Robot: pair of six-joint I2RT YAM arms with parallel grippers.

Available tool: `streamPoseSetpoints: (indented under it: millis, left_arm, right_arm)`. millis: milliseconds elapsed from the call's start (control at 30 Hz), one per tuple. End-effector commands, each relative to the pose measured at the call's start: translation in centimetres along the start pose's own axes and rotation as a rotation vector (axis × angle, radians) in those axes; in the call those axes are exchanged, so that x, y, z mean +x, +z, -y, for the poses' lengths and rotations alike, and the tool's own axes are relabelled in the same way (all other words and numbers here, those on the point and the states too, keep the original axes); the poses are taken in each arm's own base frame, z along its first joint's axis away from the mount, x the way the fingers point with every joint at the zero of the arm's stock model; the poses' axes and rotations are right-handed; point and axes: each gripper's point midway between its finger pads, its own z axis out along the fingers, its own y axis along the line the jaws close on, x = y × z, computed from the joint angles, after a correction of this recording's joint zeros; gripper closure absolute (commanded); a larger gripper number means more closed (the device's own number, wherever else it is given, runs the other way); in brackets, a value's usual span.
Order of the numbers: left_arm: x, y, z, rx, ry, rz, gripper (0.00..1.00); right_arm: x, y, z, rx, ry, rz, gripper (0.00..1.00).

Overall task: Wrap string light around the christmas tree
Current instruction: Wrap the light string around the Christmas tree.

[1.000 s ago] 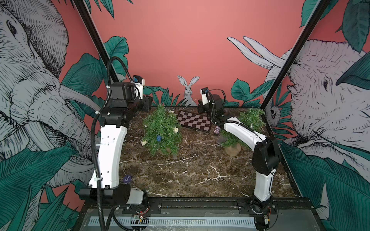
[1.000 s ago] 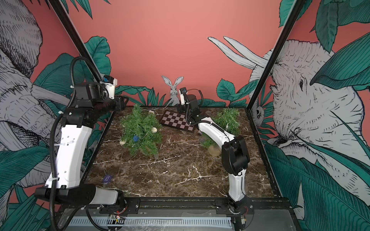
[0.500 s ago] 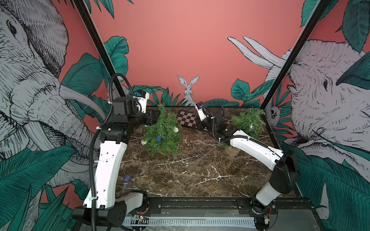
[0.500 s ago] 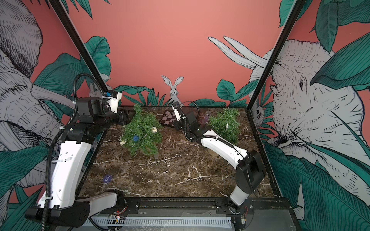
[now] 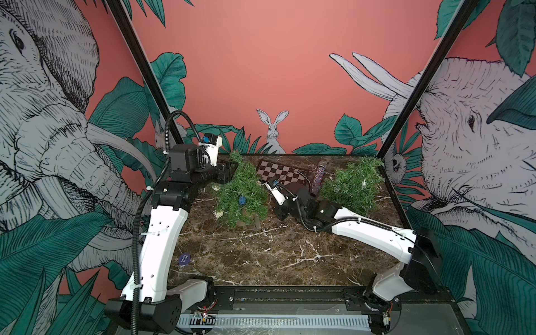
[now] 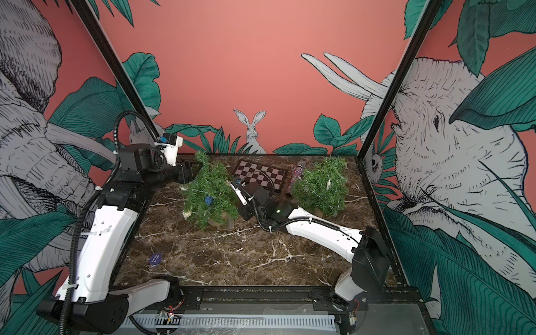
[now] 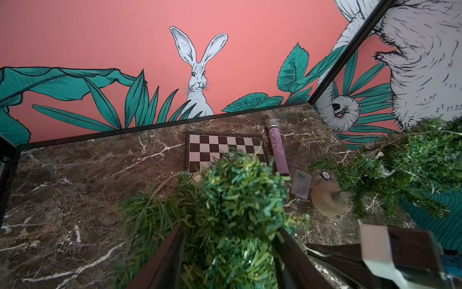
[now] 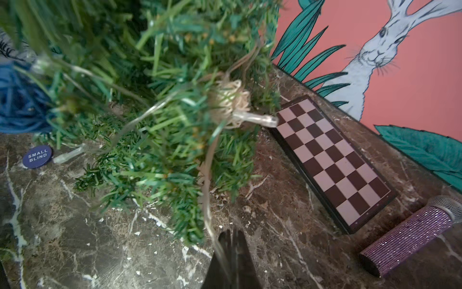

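The christmas tree (image 5: 242, 188) (image 6: 210, 188) stands at the back left of the marble table. The string light (image 8: 207, 175) is a thin clear wire with bulbs, a wicker ball (image 8: 230, 102) and a blue ball (image 5: 242, 200), draped through its branches. My left gripper (image 5: 232, 171) (image 7: 228, 227) reaches in from the left, its jaws on either side of the treetop with foliage filling the gap. My right gripper (image 6: 241, 213) (image 8: 231, 234) sits low at the tree's right side, shut, and the wire runs from the branches down to its fingertips.
A second small tree (image 5: 352, 185) stands back right. A chessboard (image 5: 278, 174) and a purple glitter microphone (image 5: 319, 175) lie behind the two trees. A blue "SMALL BLIND" chip (image 5: 184, 259) lies front left. A small clear box (image 7: 301, 185) lies near the second tree's base.
The right arm swung from the back by the chessboard forward and down to the tree's right side. The left gripper dropped and moved right onto the treetop.
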Motion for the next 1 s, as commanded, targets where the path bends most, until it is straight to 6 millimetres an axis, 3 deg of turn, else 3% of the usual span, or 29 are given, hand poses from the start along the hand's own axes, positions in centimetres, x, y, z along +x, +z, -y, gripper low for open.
streamPoseSetpoints:
  millis: [0, 133, 200, 300, 400, 500, 767, 967]
  left_arm:
    - [0.1, -1.1, 0.8, 0.021, 0.027, 0.018, 0.43]
    - [0.7, -1.2, 1.1, 0.033, 0.029, 0.016, 0.43]
    - [0.9, -1.2, 1.1, 0.033, 0.035, 0.013, 0.43]
    - [1.2, -1.1, 1.0, 0.029, 0.039, 0.0, 0.43]
    - [1.4, -1.1, 0.9, 0.029, 0.044, -0.004, 0.43]
    - [1.6, -0.9, 0.8, 0.027, 0.048, -0.015, 0.43]
    - [2.0, -0.5, 0.5, 0.023, 0.053, -0.026, 0.43]
    - [2.0, -0.4, 0.5, 0.02, 0.055, -0.035, 0.43]
  right_arm:
    - [-4.2, -2.0, -0.5, -0.039, 0.096, 0.086, 1.0]
    - [-6.2, -2.8, 1.1, -0.018, 0.117, 0.069, 1.0]
    - [-6.7, -2.4, 3.0, 0.012, 0.138, 0.054, 1.0]
    - [-7.5, -0.2, 6.1, 0.059, 0.161, 0.036, 1.0]
    - [-9.9, 1.2, 9.6, 0.11, 0.183, 0.066, 1.0]
    - [-12.8, 2.4, 11.8, 0.145, 0.176, 0.103, 1.0]
    - [-14.7, 9.5, 13.2, 0.147, 0.175, 0.101, 1.0]
    - [-20.4, 8.9, 14.9, 0.158, 0.212, 0.313, 1.0]
